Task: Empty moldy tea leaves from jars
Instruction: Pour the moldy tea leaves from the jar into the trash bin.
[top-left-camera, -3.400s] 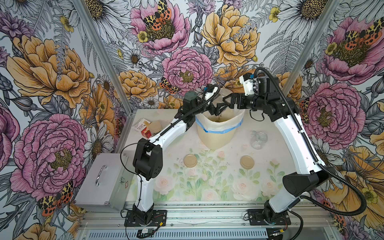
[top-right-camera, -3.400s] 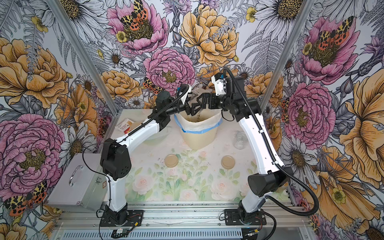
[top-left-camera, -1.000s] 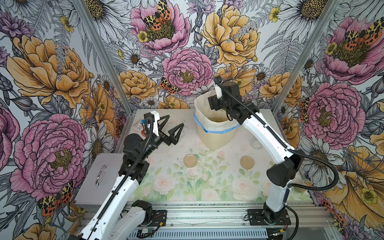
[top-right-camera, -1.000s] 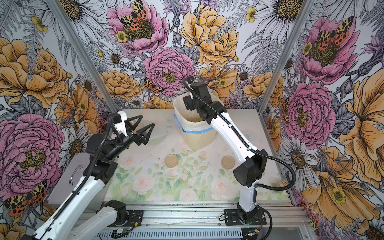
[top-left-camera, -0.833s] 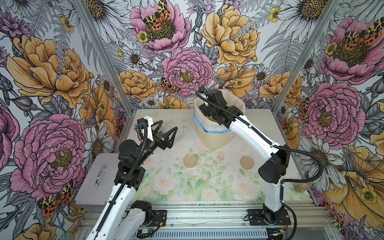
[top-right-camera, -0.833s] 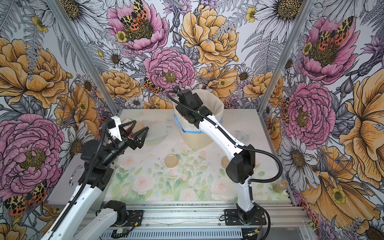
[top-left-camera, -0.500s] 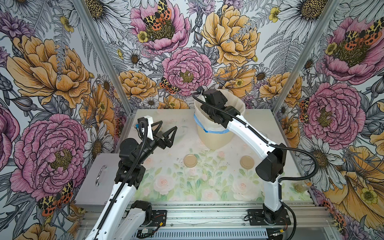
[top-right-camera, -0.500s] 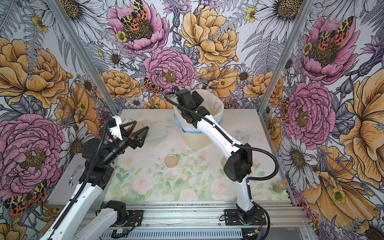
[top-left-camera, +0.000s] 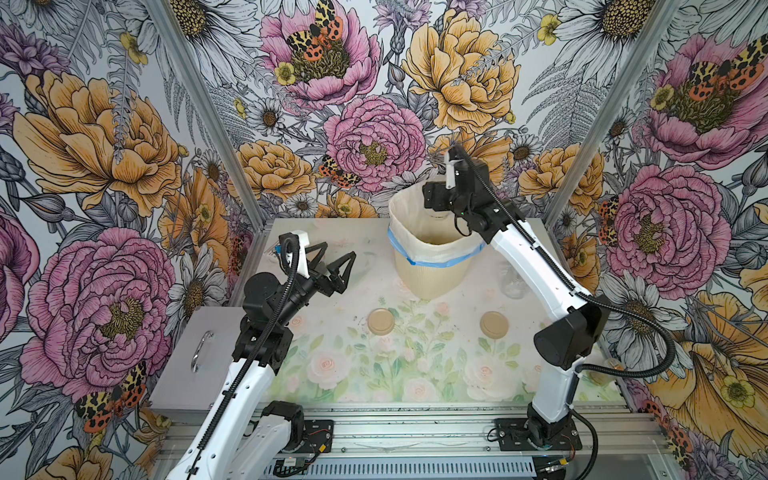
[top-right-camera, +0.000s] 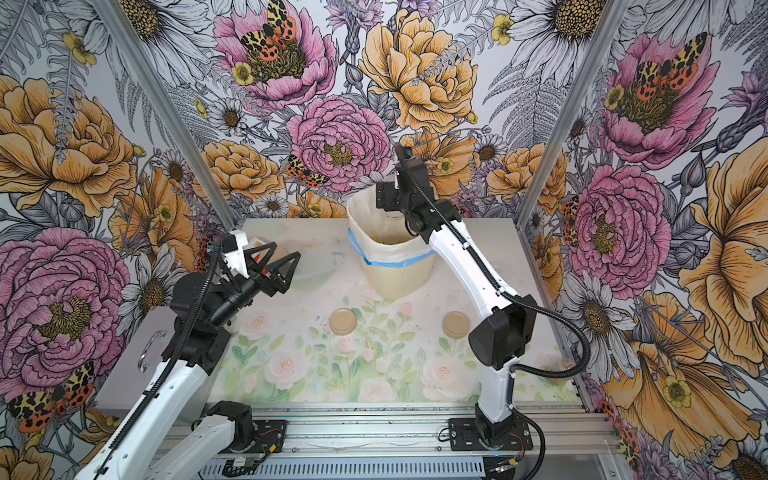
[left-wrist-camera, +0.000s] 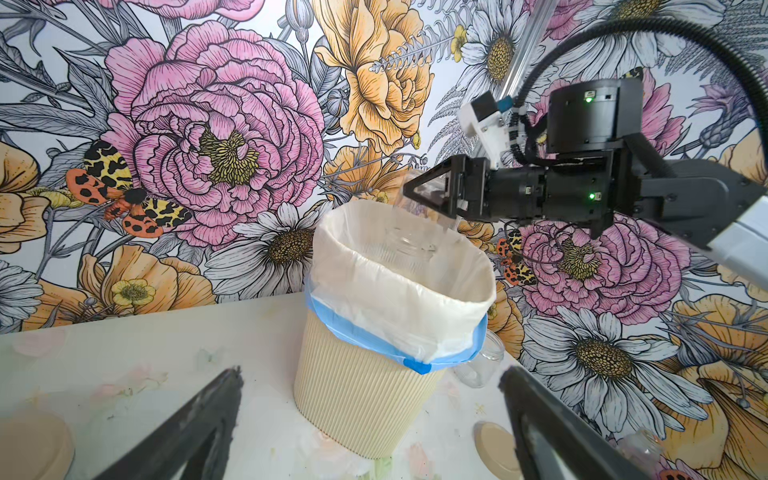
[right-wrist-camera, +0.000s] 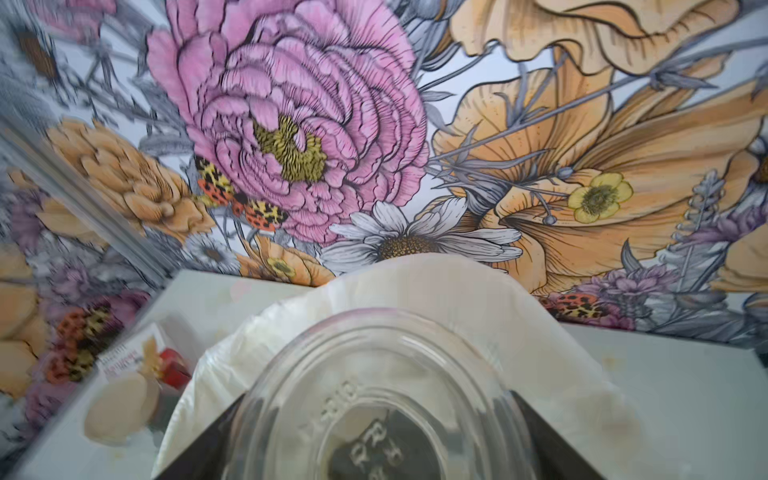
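Note:
My right gripper (top-left-camera: 436, 204) is shut on a clear glass jar (left-wrist-camera: 409, 243) and holds it tipped mouth-down over the cream ribbed bin (top-left-camera: 432, 276). In the right wrist view the jar's base (right-wrist-camera: 374, 374) fills the space between the dark fingers. Dark moldy tea leaves (top-right-camera: 390, 240) lie at the bottom of the bin's bag. A second jar (top-left-camera: 513, 283) stands on the table right of the bin, partly behind my right arm. My left gripper (top-left-camera: 337, 271) hovers open and holds nothing, left of the bin. Two tan lids (top-left-camera: 380, 322) (top-left-camera: 493, 324) lie in front of the bin.
A grey metal case (top-left-camera: 195, 353) sits off the table's left edge. A small box with red print (right-wrist-camera: 137, 361) and another tan lid (right-wrist-camera: 120, 411) lie at the back left of the table. The flowered walls close in on three sides.
My left arm drew back from the bin to the left. My right arm swung the jar left over the bin and back to its right rim.

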